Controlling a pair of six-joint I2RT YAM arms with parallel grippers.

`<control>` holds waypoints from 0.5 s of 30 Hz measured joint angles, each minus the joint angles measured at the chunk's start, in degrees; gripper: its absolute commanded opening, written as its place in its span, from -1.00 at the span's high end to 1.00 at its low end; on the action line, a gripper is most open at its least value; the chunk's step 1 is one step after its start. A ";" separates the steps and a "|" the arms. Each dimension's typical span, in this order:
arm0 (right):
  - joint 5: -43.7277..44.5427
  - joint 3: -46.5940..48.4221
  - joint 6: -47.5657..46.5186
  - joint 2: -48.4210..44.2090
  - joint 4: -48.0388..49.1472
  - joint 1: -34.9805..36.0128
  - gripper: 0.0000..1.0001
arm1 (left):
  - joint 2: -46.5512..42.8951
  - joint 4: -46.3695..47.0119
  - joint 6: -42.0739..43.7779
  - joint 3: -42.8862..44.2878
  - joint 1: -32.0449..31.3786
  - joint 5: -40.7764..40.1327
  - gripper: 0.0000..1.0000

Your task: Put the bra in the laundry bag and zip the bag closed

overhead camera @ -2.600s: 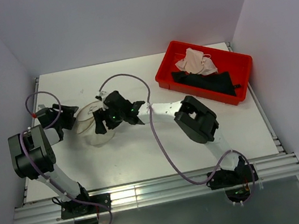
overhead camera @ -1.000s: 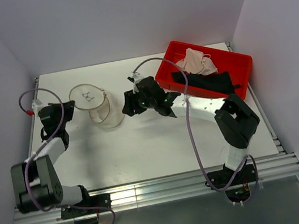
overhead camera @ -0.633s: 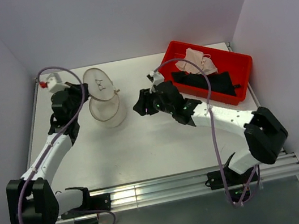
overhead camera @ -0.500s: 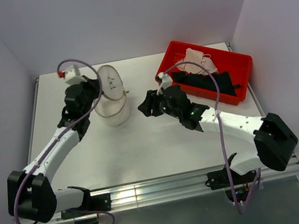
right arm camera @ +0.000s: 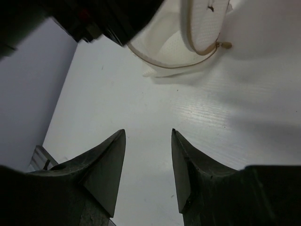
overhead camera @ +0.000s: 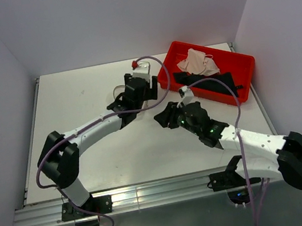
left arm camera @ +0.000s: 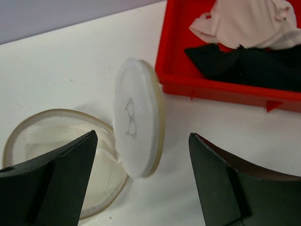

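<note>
Now, your left gripper (left arm camera: 142, 136) spread wide, holding nothing, laundry bag (left arm camera: 56, 136) under its left finger, mouth upward, flap (left arm camera: 136, 125) on edge, bra (left arm camera: 249, 21) bunched in red tray (left arm camera: 188, 84) ahead-right, your right gripper (right arm camera: 148, 136) parted halfway, holding nothing.

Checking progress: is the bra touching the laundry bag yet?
Apart. Left wrist view: the bra lies in the red tray; the laundry bag sits on the table outside it.

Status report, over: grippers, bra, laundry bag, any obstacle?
Left gripper open, empty, over laundry bag. Right gripper open, empty. Bra in red tray, on black garment. Bag unzipped, open; nothing in the way.
</note>
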 measured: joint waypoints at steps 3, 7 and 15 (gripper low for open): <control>1.60 -1.97 0.13 -4.63 -0.09 0.00 -0.01 | 0.57 -1.64 -0.42 1.03 -1.36 1.60 -0.79; 2.91 -1.95 -0.07 -4.61 -0.39 -0.50 -0.01 | 0.52 -3.06 -1.84 1.92 -0.59 2.32 -0.65; 3.45 -0.85 -1.44 -1.95 -3.26 -3.93 0.29 | -2.64 -8.59 -12.83 -2.78 15.06 4.31 -0.40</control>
